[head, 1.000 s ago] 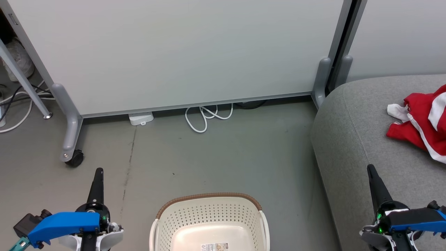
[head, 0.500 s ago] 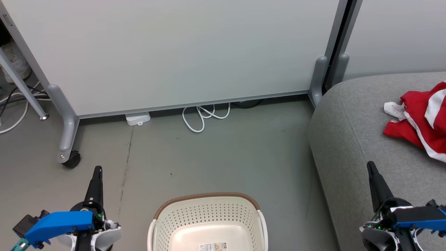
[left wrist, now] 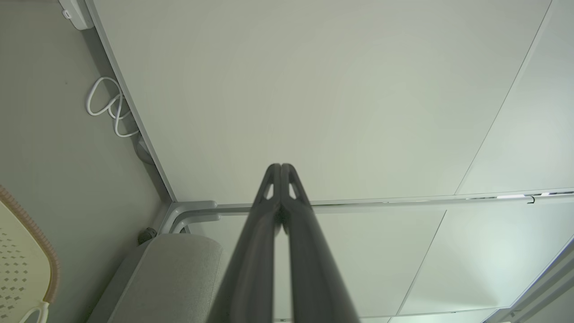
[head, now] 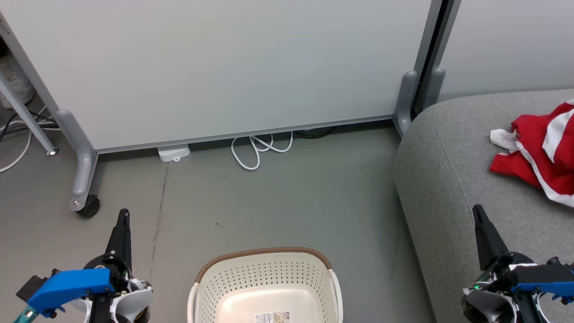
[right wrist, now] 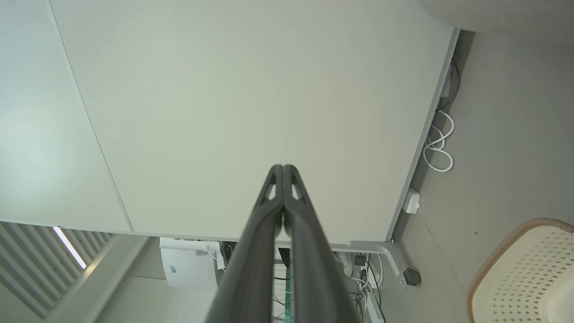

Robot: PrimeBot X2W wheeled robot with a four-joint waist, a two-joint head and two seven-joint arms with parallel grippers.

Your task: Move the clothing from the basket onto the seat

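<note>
Red clothing with white trim lies crumpled on the grey seat at the right edge of the head view. The cream perforated basket with its brown rim stands on the floor at the bottom centre, and no garment shows in the part of its inside that I can see. My left gripper points up at the lower left, shut and holding nothing; its fingertips meet in the left wrist view. At the lower right, over the seat's front edge, my right gripper is shut and holds nothing, fingertips together.
A pale wheeled partition panel stands across the back, with a caster at its left foot. A looped white cable and a white adapter lie under it. Grey floor lies between the basket and the panel.
The whole head view has drifted slightly, so the camera has moved. Both grippers stay shut and the clothing lies as before on the seat.
</note>
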